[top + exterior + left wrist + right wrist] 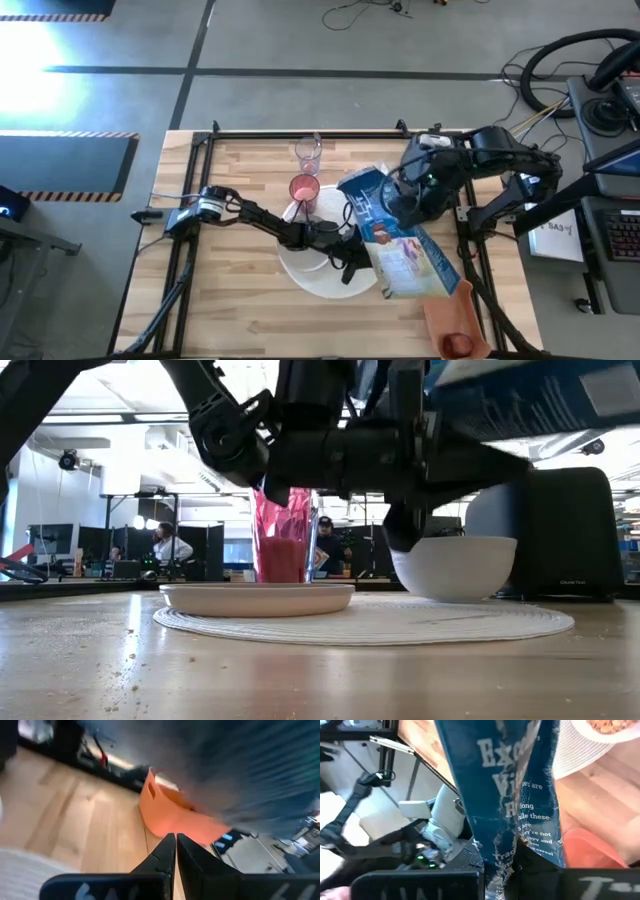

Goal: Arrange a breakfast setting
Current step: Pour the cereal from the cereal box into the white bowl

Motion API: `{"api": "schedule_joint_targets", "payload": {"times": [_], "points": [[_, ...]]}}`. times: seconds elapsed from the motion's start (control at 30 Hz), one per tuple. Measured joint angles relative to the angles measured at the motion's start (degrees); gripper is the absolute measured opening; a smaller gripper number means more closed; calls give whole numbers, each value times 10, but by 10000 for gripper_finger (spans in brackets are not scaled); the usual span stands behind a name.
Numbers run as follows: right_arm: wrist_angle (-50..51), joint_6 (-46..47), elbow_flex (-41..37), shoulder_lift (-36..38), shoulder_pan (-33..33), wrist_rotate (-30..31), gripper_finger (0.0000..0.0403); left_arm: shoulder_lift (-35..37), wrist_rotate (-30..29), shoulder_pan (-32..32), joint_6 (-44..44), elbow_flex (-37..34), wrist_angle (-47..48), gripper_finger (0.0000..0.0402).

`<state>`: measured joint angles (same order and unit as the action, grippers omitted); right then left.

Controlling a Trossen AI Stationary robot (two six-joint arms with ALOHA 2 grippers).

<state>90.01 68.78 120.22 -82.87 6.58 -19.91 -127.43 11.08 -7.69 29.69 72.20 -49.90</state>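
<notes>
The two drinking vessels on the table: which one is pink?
The pink tumbler, standing next to the white plate. The clear glass stands beyond it, nearer the table's far edge, and has no colour.

Both arms are matte black, built of slim tubular links with chunkier rounded joint housings. The left arm point(250, 215) has a silvery-grey collar near its base. The right arm point(470, 155) looks bulkier, with pale patches on its upper housing. The left gripper point(175, 851) ends in two thin, tapering black fingers.
</notes>
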Motion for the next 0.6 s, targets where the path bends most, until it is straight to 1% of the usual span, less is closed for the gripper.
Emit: {"api": "schedule_joint_targets", "payload": {"times": [0.17, 0.37, 0.6], "points": [[-2, -14, -1, 0, 41, 38, 13, 37, -23, 0, -31, -1, 12, 0], [-3, -30, -1, -1, 90, 97, 13, 80, -79, 0, -89, -2, 85, 0], [-8, -37, -1, -6, 143, 158, 13, 103, -126, 0, -127, -3, 126, 0]]}}
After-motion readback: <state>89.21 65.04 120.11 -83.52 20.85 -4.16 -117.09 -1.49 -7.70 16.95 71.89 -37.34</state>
